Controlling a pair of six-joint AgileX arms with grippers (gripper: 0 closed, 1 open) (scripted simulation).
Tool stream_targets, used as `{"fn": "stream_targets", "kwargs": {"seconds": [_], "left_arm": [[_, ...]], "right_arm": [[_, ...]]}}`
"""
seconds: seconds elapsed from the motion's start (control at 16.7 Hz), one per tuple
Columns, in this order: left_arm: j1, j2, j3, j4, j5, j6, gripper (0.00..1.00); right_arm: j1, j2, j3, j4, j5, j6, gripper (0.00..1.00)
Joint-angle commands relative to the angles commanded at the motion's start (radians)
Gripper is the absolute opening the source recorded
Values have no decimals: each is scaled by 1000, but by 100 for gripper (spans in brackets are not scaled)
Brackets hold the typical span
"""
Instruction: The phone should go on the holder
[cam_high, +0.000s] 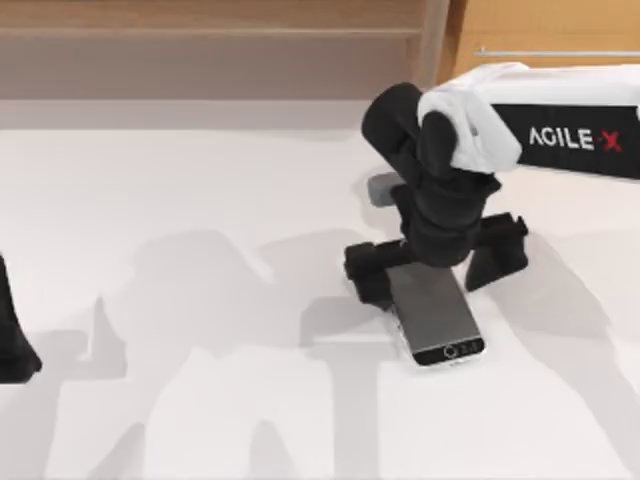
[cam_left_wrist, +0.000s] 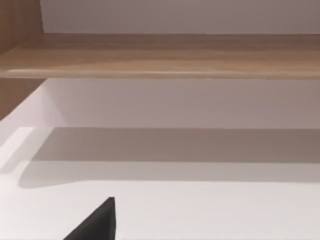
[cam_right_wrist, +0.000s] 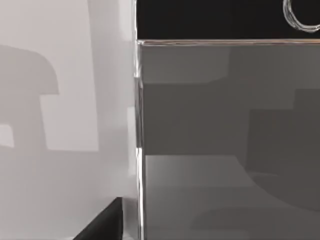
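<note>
One phone (cam_high: 437, 318) under the open-fingered right hand (cam_high: 436, 266)

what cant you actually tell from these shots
- Far end of the phone: top view, covered by the right gripper.
- Whether the right gripper's fingers touch the phone: top view, hidden by the wrist; the right wrist view sits too close.
- The grey object behind the arm: mostly hidden.
- Left gripper: cut off at the table's left edge.
</note>
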Motion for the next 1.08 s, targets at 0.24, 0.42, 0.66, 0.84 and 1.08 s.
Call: {"fn": "stream_targets", "kwargs": {"seconds": [0.24, 0.42, 0.66, 0.84, 1.08], "left_arm": [[0, 0, 0, 0, 0, 0, 100], [0, 0, 0, 0, 0, 0, 100], [0, 0, 0, 0, 0, 0, 100], [0, 0, 0, 0, 0, 0, 100], [0, 0, 0, 0, 0, 0, 100]], "right_arm": [[0, 0, 0, 0, 0, 0, 17], [0, 0, 0, 0, 0, 0, 0], [0, 0, 0, 0, 0, 0, 0], [0, 0, 0, 0, 0, 0, 0], [-4, -45, 25, -43, 9, -2, 0]]}}
